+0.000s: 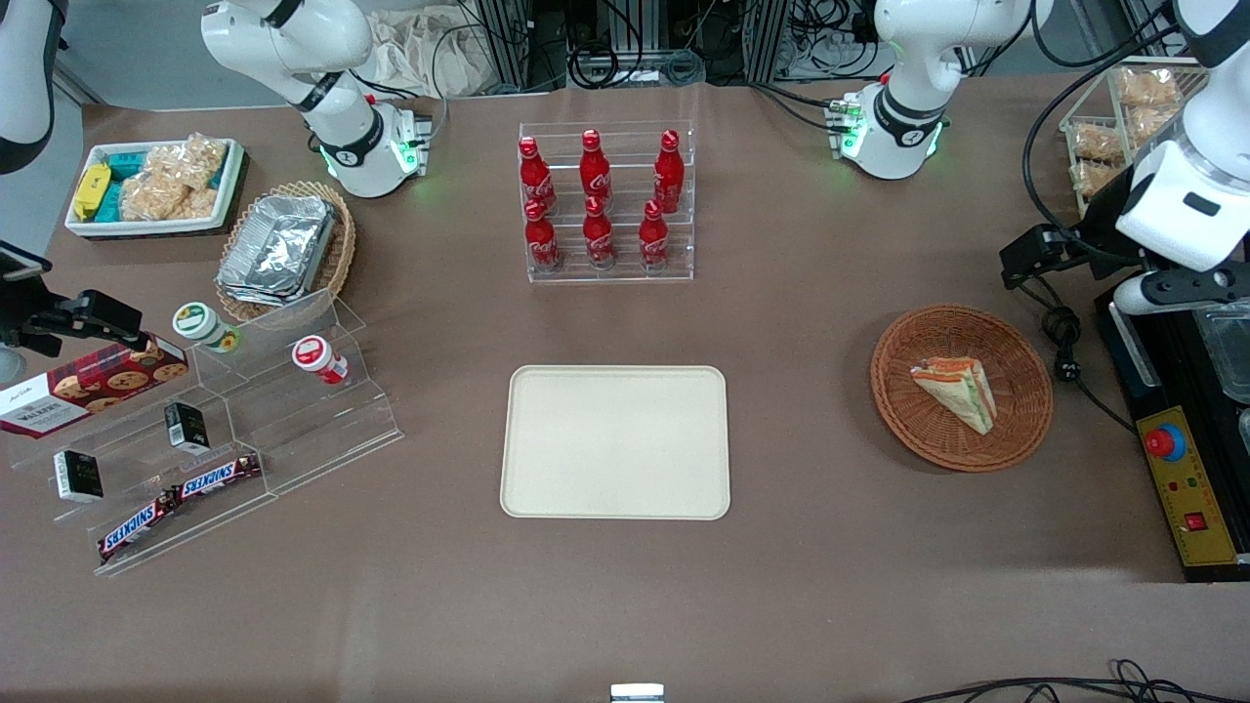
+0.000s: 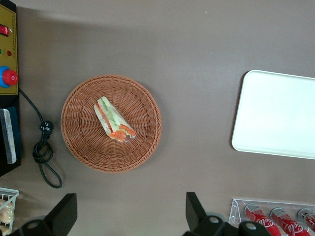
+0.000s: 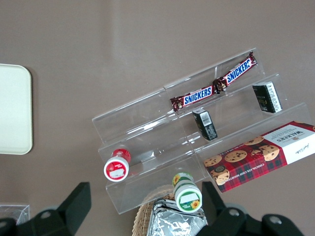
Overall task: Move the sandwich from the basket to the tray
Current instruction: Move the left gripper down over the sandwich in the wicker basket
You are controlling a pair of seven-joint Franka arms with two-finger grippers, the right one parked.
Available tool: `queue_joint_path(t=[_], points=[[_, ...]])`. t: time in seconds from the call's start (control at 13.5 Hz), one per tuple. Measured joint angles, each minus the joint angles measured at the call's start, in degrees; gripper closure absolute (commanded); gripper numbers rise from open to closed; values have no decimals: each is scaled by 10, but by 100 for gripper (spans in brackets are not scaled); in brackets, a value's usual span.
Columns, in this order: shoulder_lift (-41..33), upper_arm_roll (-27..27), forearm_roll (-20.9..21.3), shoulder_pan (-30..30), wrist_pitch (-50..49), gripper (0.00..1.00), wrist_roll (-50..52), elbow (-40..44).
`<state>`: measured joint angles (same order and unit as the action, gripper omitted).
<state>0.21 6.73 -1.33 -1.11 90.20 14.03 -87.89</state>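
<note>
A brown desk [image 1: 801, 322] is carrying the whole layout, with cables and frame legs crowding the edge farthest from the front camera. The small triangular sandwich of white bread with orange and green filling [image 1: 957, 391] is lying on its side in the round reddish-brown woven wicker basket [image 1: 903, 410], toward the working arm's end of the desk. The flat cream rectangular tray with rounded corners [image 1: 615, 441] is sitting bare near the middle, well apart from the basket.

The claw [image 2: 130, 216] is hovering high above the desk just beside the basket, its two dark fingers [image 2: 194, 211] spread wide and holding nothing.

The sandwich is probably light and soft; a hard squeeze would likely crush the bread or push the layers out. The safer hold seems to be across the two flat bread faces near the thick middle of the wedge, not at the thin tip. The basket's shallow rim should be giving little trouble.

A clear rack of red cola bottles [image 1: 601, 200] is standing farther from the front camera than the tray, near enough to mind on the way. A black cable [image 2: 44, 152] and a yellow control box with a red button [image 1: 1187, 488] are lying beside the basket.
</note>
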Motion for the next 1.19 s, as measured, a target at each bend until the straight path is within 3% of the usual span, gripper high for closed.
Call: queue_joint_path(t=[0.37,0.59,1.19], points=[[2,-1,2,0,-3,1,5,2],[6,-7,3,3,-11,1,60,-16],[5,-12,4,60,152,1,91,-212]])
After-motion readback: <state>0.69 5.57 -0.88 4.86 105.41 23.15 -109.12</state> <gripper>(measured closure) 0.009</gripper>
